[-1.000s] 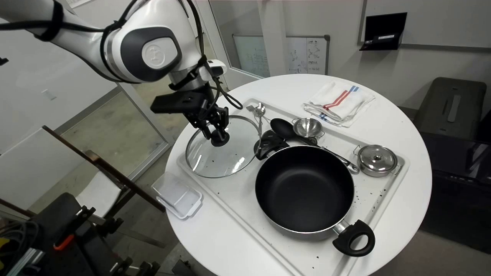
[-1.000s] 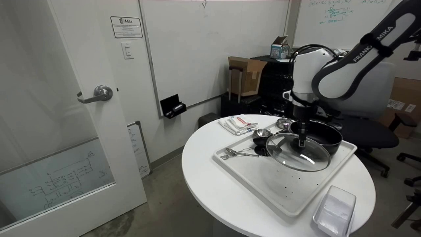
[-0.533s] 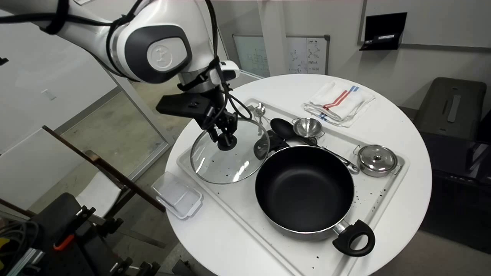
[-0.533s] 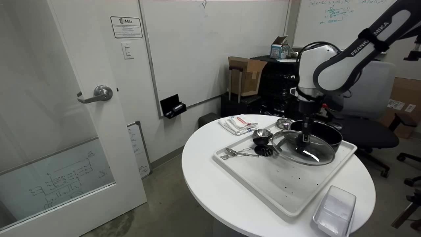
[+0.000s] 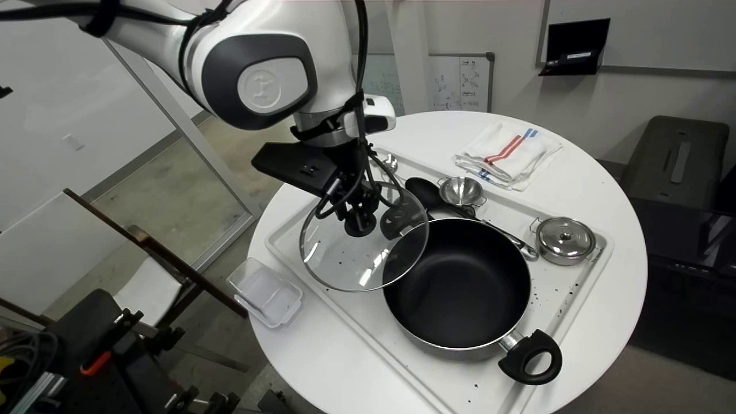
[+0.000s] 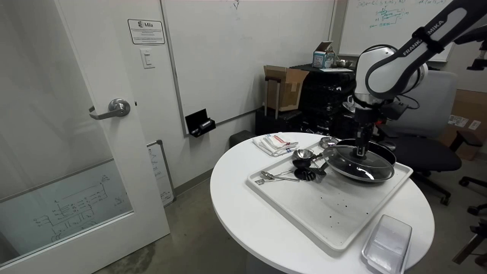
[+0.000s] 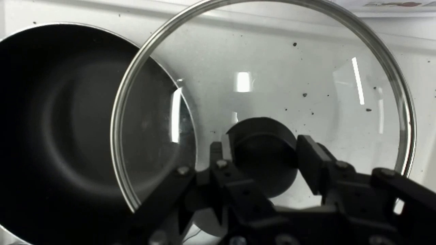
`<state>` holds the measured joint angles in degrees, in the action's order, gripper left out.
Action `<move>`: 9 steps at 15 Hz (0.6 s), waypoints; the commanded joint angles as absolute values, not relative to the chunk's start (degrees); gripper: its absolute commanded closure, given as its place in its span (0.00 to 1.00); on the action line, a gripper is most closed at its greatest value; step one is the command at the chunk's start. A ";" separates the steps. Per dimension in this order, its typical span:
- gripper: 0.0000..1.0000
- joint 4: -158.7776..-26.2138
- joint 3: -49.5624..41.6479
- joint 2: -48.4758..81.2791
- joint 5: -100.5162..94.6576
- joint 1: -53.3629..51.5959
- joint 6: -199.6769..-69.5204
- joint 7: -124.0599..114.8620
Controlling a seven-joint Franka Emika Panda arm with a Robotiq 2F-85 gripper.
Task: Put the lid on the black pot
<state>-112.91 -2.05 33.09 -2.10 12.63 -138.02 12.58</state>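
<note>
In the wrist view, your black two-fingered gripper is pinched onto the round black knob of the round, metal-rimmed clear glass lid — its fingers stand one at each side, held apart by the knob. At the lid's nine o'clock you have the large round black pot, most of it lying outside the lid's outline. In an exterior view you see the lid at the pot's ten o'clock, overlapping its edge; the pot's looped black handle points between four and five, and the small lidded shiny metal pot stands at two. In an exterior view, too, the lid hides much of the pot behind it, and the black slotted utensil lies at about the lid's nine o'clock on the white rectangular tray — whether lid and pot touch, you cannot tell.
</note>
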 commanded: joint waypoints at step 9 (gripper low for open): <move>0.76 -104.16 -5.59 36.96 4.82 17.24 -130.29 8.34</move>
<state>-107.94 -4.80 35.58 2.67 16.54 -133.50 10.28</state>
